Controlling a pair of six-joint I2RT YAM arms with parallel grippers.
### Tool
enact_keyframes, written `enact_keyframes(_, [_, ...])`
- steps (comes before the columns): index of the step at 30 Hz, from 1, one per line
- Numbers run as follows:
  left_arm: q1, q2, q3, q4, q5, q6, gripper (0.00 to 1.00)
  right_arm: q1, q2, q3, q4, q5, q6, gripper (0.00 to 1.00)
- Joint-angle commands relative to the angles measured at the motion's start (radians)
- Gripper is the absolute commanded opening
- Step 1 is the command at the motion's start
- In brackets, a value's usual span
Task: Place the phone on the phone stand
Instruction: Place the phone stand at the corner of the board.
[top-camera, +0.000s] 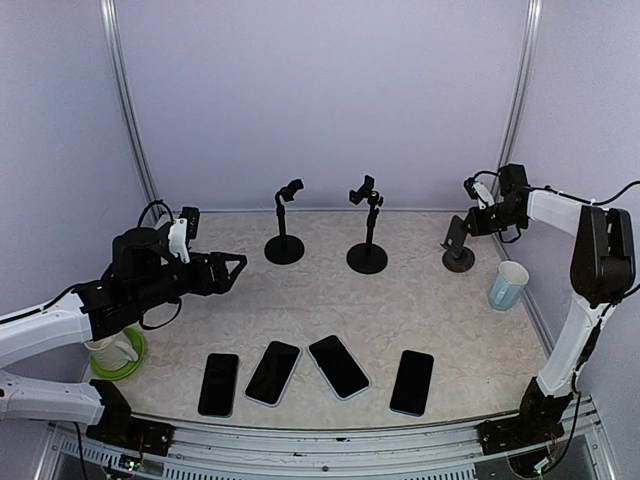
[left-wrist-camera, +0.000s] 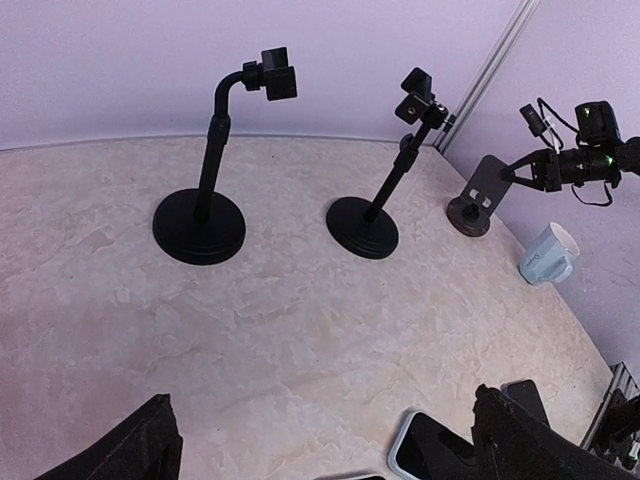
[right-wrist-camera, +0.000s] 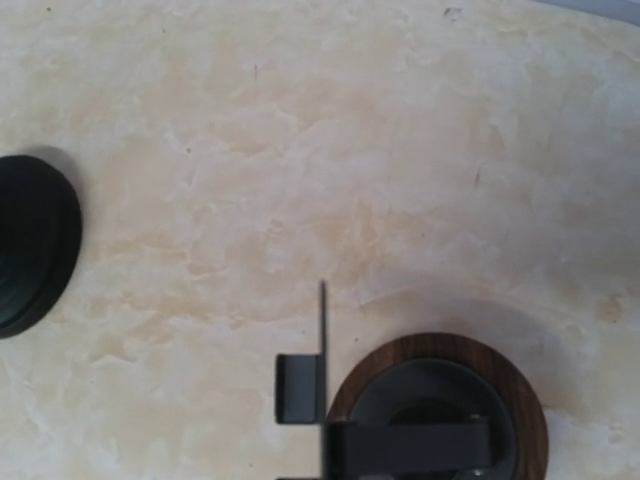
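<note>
Marbled worktop (top-camera: 300, 300) is being occupied at its near edge by four phones (top-camera: 340, 366), long axes running front to back. The left claw (top-camera: 238, 270), gaping and empty, is being held a little beyond the leftmost phone (top-camera: 218, 384); the right claw (top-camera: 470, 220) is being held shut at the distant plate stand (top-camera: 458, 252).

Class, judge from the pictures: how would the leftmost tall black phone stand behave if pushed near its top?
The stand likely rocks or tips: a tall thin pole over a small round base. Pushed at the base, it would probably slide on the flat table.
</note>
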Motion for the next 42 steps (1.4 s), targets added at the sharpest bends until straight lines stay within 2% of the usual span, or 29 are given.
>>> enact_keyframes(1, [-0.006,-0.002,0.029,-0.012,0.010,0.011,0.99,-0.011,0.013,0.029,0.001,0.027,-0.023,0.00])
enact_keyframes(3, [-0.006,-0.002,0.032,-0.015,0.008,0.014,0.99,-0.011,0.015,0.029,0.002,0.036,-0.029,0.00])
enact_keyframes(12, [-0.006,0.013,0.048,-0.014,0.017,0.019,0.99,-0.011,0.030,0.040,-0.014,0.079,-0.030,0.16])
enact_keyframes(22, [-0.006,0.014,0.052,-0.019,0.016,0.022,0.99,-0.011,0.059,0.078,-0.037,0.121,-0.030,0.23])
enact_keyframes(32, [-0.006,0.025,0.060,-0.014,0.021,0.022,0.99,-0.011,0.066,0.103,-0.078,0.197,-0.037,0.35])
enact_keyframes(42, [-0.006,0.027,0.041,0.003,0.028,0.018,0.99,0.014,0.111,0.163,-0.104,0.189,-0.040,0.47])
